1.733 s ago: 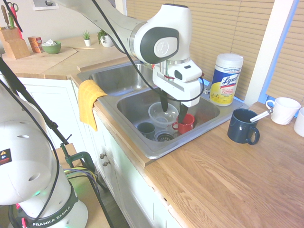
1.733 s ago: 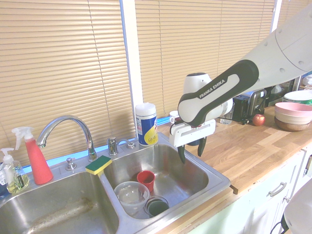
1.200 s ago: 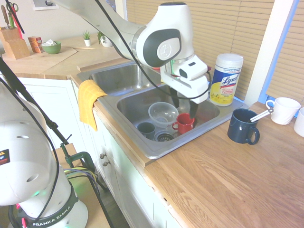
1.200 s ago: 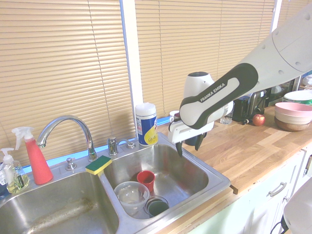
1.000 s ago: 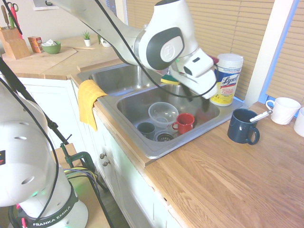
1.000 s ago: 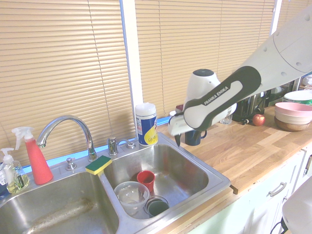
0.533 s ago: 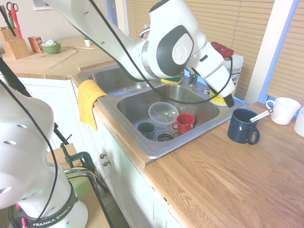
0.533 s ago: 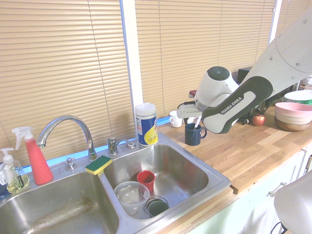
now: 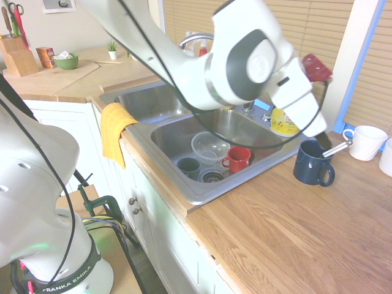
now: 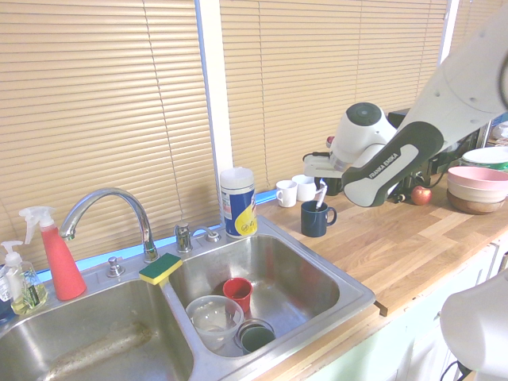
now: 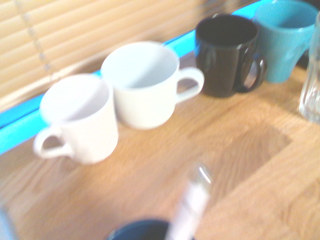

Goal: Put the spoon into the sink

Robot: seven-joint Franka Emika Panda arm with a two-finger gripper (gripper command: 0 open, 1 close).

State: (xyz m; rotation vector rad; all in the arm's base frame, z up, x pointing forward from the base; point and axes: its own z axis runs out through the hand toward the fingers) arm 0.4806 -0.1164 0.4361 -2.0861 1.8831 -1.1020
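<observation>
A: Spoon (image 9: 335,149) location?

B: Standing in the navy mug (image 9: 312,163) on the wooden counter (image 9: 294,226), bowl end down inside, handle leaning out over the rim up toward the white mug (image 9: 366,141). Not in the sink (image 9: 184,177) yet.

A: Gripper?

B: Gripper (image 9: 323,139) is hard to read in the frames, mostly hidden by the arm; jaws look spread wide, nothing held. One dark fingertip shows just above the navy mug's rim in the first exterior view.

A: Spoon relative to gripper?

B: Just below and slightly ahead of it. Wrist view shows the handle (image 11: 190,205) blurred, rising from the mug rim (image 11: 137,229) near the frame's bottom edge, so the tool is aimed past it at the mugs behind: two white (image 11: 142,90), a black one (image 11: 227,52), a teal one (image 11: 282,35).

A: Long axis?

B: Slanted, not upright, tilted away from the sink side. My guess: jaws need to straddle the upper handle across that slant, coming down a bit further.

A: Sink side?

B: Sink sits right beside the mug; the near basin holds a red cup (image 9: 236,158), a clear bowl (image 9: 210,146), a dark cup (image 9: 188,166).
</observation>
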